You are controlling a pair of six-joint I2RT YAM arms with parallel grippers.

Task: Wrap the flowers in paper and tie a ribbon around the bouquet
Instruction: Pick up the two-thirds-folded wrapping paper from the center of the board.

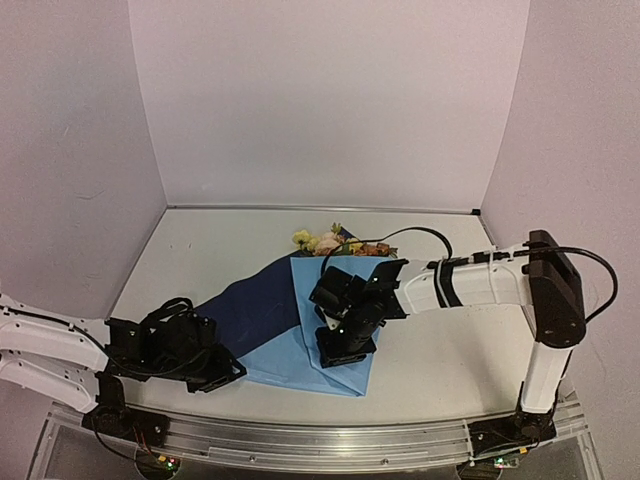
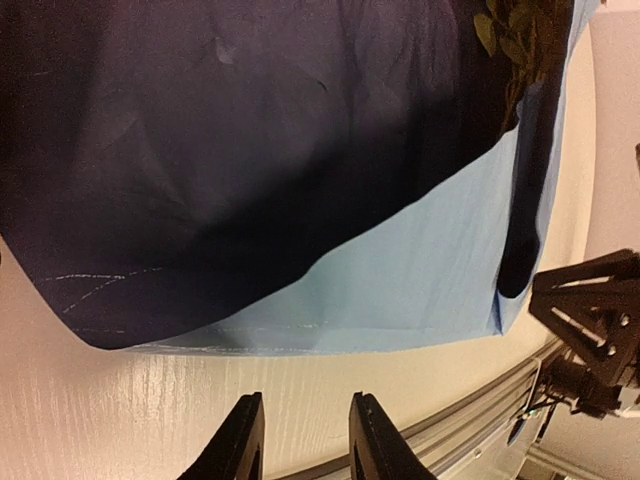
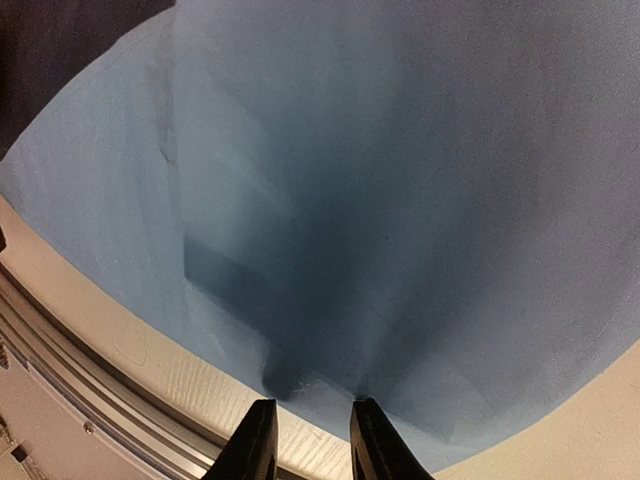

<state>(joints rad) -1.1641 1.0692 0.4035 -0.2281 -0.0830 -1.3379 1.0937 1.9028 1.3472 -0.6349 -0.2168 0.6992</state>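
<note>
The paper (image 1: 300,345) lies folded on the table, a light-blue flap turned over its dark part. The flowers (image 1: 330,242) stick out at its far end; their leaves (image 2: 505,30) show in the left wrist view. My right gripper (image 1: 345,348) points down onto the paper's (image 3: 330,200) near part. Its fingertips (image 3: 262,405) rest at the surface, jaws apart with nothing between them. Off the paper's (image 2: 400,290) near-left corner, my left gripper (image 1: 228,372) hovers open over bare table. The ribbon is out of view.
A metal rail (image 1: 330,440) runs along the table's near edge, close to both grippers (image 2: 470,425). The right arm's base (image 2: 545,392) stands at the rail. A black robot cable (image 1: 400,233) loops beside the blooms. Walls close in the back and sides.
</note>
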